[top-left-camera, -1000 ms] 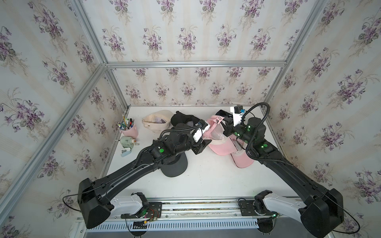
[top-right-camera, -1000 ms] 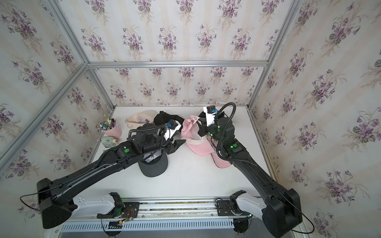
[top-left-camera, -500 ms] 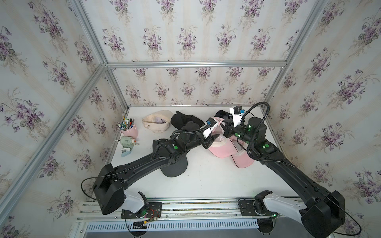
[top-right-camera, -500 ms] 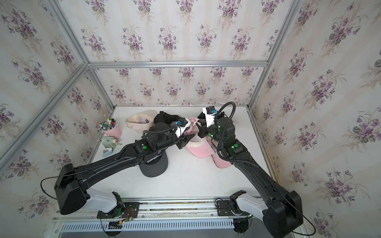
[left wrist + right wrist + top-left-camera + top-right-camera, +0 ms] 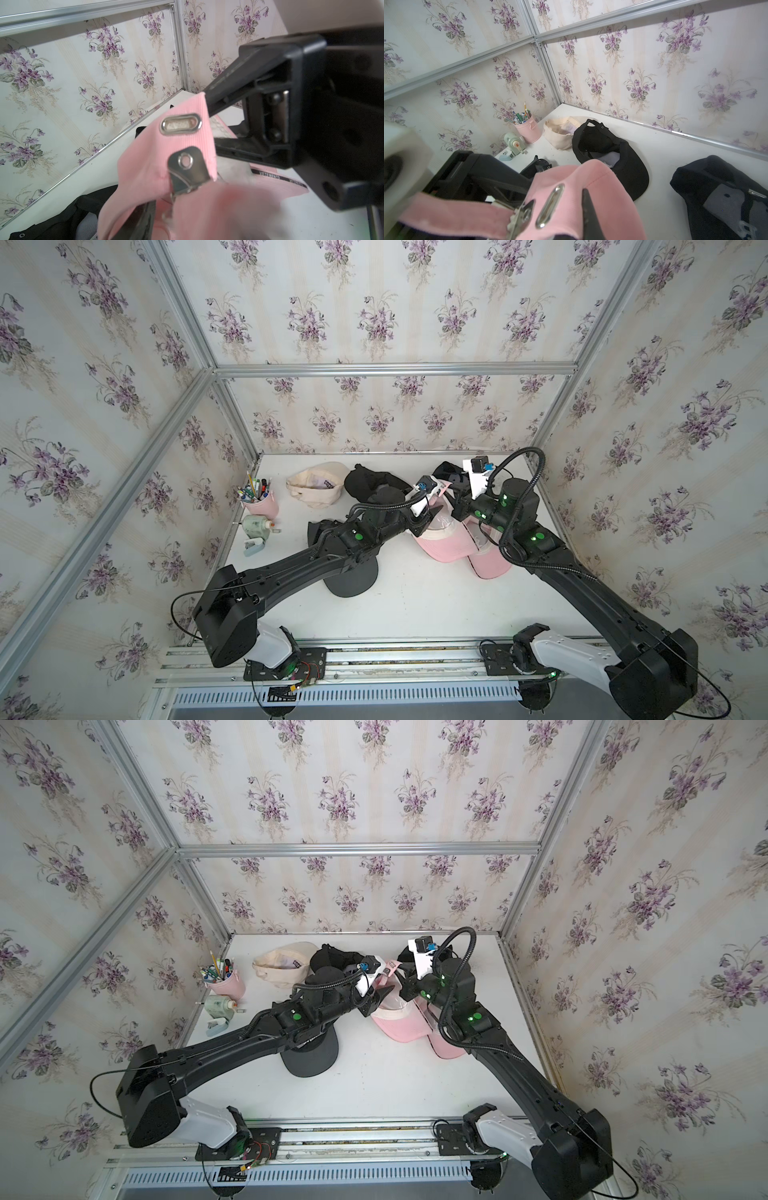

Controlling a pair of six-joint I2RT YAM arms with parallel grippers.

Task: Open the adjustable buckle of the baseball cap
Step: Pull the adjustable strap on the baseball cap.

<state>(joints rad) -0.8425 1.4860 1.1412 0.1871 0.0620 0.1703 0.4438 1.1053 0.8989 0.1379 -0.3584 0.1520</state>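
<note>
The step in hand is the release itself. The pink cap point(image 5: 451, 547) has its rear band raised above the table point(image 5: 415, 614), and the right claw point(image 5: 456, 506) is pressed together on that band, just beside the oval eyelet point(image 5: 180, 124). The metal buckle point(image 5: 188, 166) lies next to that pinch, between the 2 claws, and its strap point(image 5: 452, 216) runs off toward the left claw point(image 5: 384, 996). The left claw sits close against the strap, but it is still half open and not nipping it. The buckle looks not yet released. Next, the left claw should catch the buckle's flap or strap and draw it away from the right claw's hold.
</note>
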